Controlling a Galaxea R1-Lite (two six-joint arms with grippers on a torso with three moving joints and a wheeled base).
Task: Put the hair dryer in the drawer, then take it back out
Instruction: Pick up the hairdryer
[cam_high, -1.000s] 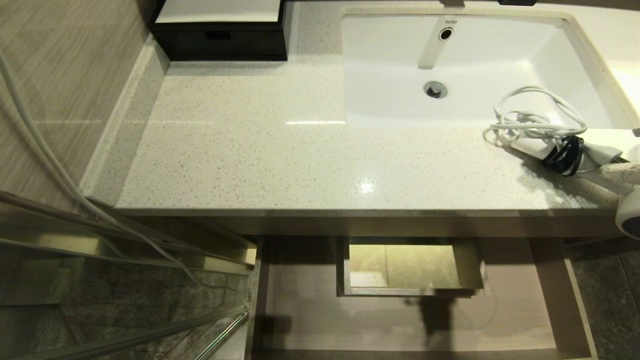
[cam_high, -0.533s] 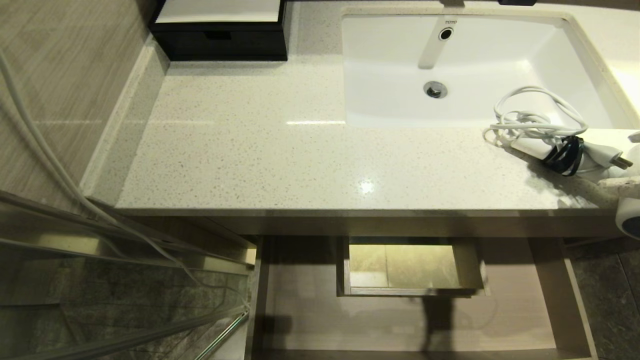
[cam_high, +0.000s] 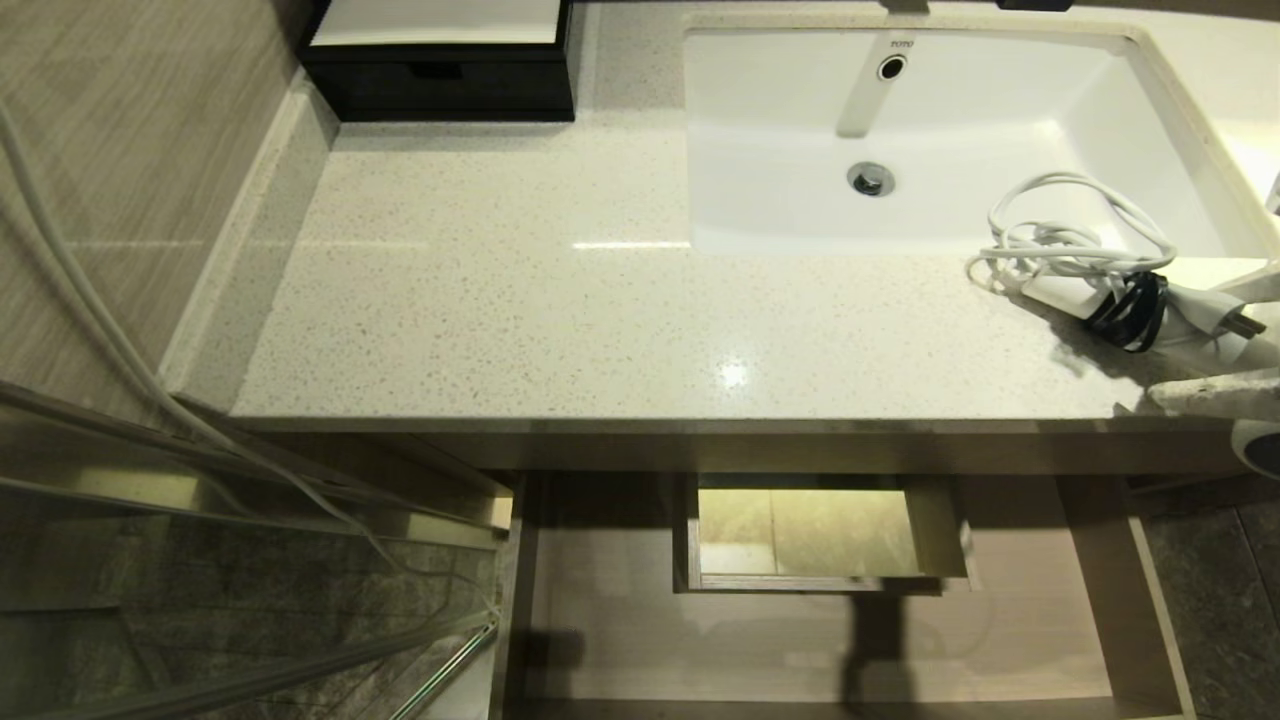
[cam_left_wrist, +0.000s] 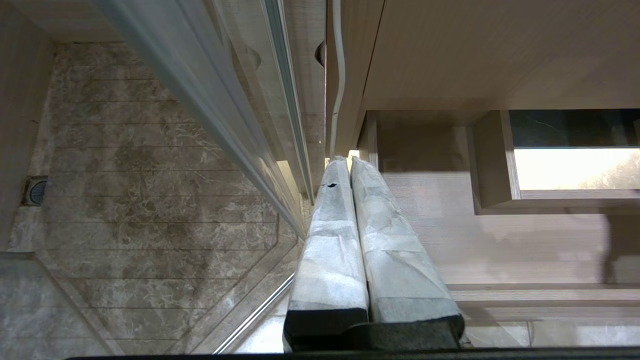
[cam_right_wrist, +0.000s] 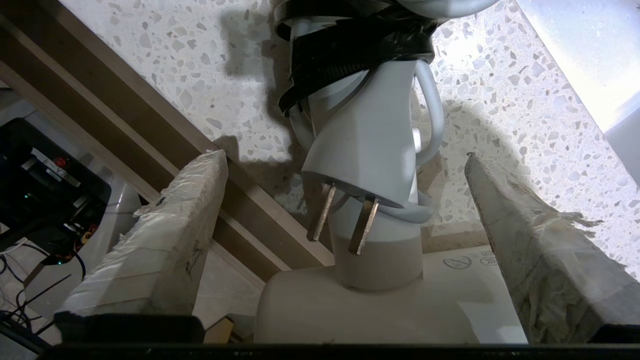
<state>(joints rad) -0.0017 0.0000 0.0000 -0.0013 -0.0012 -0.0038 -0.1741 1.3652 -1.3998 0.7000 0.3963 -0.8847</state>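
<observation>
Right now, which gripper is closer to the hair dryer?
Right. The right gripper stands open astride the hair dryer at the counter edge; the left gripper hangs shut down by the drawer.

The right gripper (cam_right_wrist: 345, 190) fingers have moved in astride the hair dryer (cam_right_wrist: 370, 150), apparently lowering slightly.

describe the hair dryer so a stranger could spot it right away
Start at the white sink in the speckled counter. The hair dryer lies at the counter's front right corner. It is the only white appliance there, with looped white cord bundled by a dark strap.
</observation>
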